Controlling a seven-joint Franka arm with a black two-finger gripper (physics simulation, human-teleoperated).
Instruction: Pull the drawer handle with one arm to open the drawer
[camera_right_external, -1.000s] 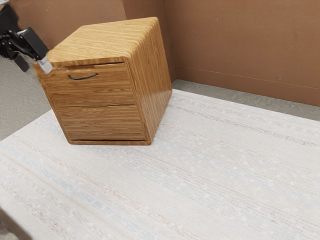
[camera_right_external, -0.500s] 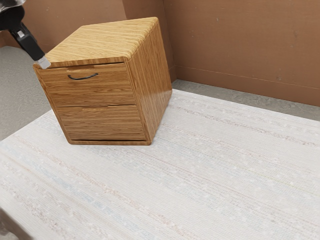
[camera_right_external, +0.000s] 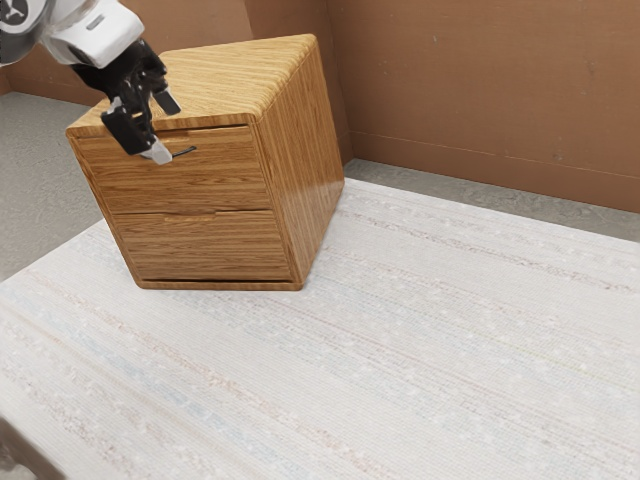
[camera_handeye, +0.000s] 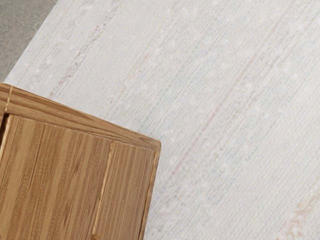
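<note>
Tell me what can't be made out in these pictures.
1. Handle: in the exterior view the open gripper covers most of it, so I cannot tell whether they touch.
2. Arm: in the exterior view it is cut off by the upper left edge.
3. Cabinet: in the wrist view it is cut off by the picture's edge.

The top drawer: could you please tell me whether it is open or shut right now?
Shut. The front of the top drawer lies flush in the cabinet, and the gripper is in front of its handle.
</note>
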